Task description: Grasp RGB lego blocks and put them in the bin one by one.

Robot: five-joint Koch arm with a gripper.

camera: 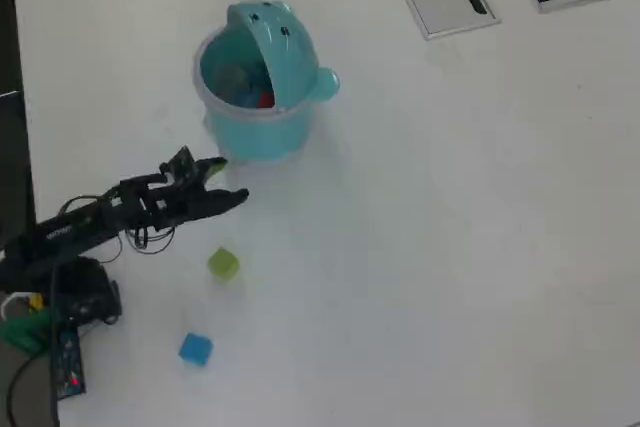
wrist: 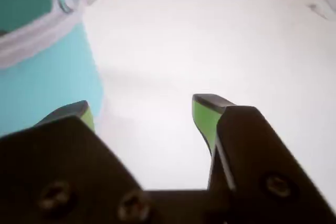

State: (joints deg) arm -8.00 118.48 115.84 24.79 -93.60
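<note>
Overhead view: black gripper [camera: 228, 179] with green-tipped fingers [wrist: 203, 111] spread apart, empty, beside light teal round plastic bin [camera: 258, 137]. Red block [camera: 265, 99] inside bin; yellow-green cube [camera: 223, 264] and blue cube [camera: 195, 349] to one side of fingers on white table [camera: 450, 247].

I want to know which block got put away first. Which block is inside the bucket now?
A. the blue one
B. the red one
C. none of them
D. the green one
B: in the overhead view the red block shows inside the bucket, while the green block and the blue block lie on the table.
</note>
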